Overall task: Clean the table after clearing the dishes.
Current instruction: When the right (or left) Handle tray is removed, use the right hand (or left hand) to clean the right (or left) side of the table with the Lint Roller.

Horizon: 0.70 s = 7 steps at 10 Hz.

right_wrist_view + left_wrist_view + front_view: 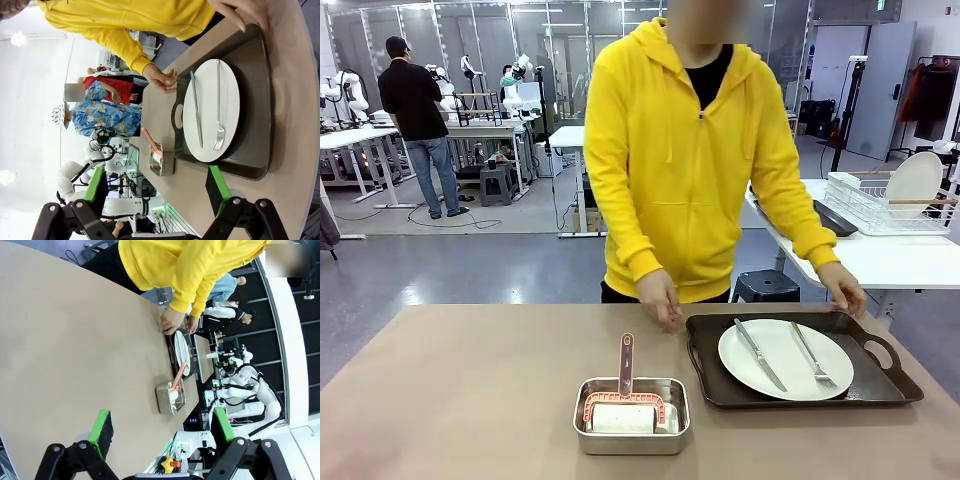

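Note:
The tan-brown table [470, 400] carries a dark brown handled tray [705, 345] at the right. On the tray lies a white plate [788, 368] with a knife [760, 355] and a fork [812, 355]. A person in a yellow hoodie stands at the far side, one hand [660, 300] on the table beside the tray and the other hand [845, 295] on the tray's far rim. My left gripper [162, 427] hangs open above the bare table [60, 340]. My right gripper [156, 192] is open, clear of the tray [260, 100] and plate [212, 117].
A shiny steel pan [630, 445] sits near the front middle, holding a white sponge [623, 418] and a pink-handled scrubber [626, 362]. Behind the person at the right stands a white side table with a wire rack [880, 210]; a dark stool [767, 285] is beside it.

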Each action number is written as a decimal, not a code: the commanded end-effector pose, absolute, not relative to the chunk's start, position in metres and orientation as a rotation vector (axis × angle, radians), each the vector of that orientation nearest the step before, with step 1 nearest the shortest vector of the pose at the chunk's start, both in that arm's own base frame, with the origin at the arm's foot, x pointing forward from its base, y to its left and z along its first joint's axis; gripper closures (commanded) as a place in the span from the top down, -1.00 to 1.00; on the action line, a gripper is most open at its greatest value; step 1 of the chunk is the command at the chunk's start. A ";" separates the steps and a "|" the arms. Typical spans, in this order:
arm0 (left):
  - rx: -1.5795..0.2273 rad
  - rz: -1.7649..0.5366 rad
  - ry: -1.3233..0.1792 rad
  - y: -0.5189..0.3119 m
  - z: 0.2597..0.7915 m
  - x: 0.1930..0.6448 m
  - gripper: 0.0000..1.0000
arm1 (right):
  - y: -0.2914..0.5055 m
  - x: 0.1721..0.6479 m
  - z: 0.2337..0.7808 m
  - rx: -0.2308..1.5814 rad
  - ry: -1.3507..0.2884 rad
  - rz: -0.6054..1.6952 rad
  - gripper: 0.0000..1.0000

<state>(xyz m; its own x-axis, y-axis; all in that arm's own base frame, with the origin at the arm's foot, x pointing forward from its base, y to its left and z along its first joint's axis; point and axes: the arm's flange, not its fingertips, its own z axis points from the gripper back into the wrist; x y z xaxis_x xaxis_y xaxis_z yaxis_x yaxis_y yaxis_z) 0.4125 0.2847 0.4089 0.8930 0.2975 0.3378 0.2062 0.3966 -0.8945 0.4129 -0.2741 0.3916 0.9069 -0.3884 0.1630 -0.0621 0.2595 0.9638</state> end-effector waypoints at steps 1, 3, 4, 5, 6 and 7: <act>-1.170 0.071 -0.484 0.282 0.412 0.406 1.00 | -0.273 0.412 0.395 1.304 -0.411 -0.222 0.99; -1.170 0.071 -0.484 0.282 0.412 0.406 1.00 | -0.273 0.412 0.395 1.304 -0.411 -0.222 0.99; -1.170 0.071 -0.484 0.282 0.412 0.406 1.00 | -0.273 0.412 0.395 1.304 -0.411 -0.222 0.99; -1.170 0.071 -0.484 0.282 0.412 0.406 1.00 | -0.273 0.412 0.395 1.304 -0.411 -0.222 0.99; -1.170 0.071 -0.484 0.282 0.412 0.406 1.00 | -0.273 0.412 0.395 1.304 -0.411 -0.222 0.99; -1.170 0.071 -0.484 0.282 0.412 0.406 1.00 | -0.273 0.412 0.395 1.304 -0.411 -0.222 0.99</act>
<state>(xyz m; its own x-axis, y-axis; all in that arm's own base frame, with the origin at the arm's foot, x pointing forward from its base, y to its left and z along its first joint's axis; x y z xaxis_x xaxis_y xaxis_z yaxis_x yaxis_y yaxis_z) 0.4125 0.2847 0.4089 0.8930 0.2976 0.3377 0.2061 0.3966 -0.8946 0.4129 -0.2741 0.3916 0.9070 -0.3884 0.1630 -0.0621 0.2595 0.9638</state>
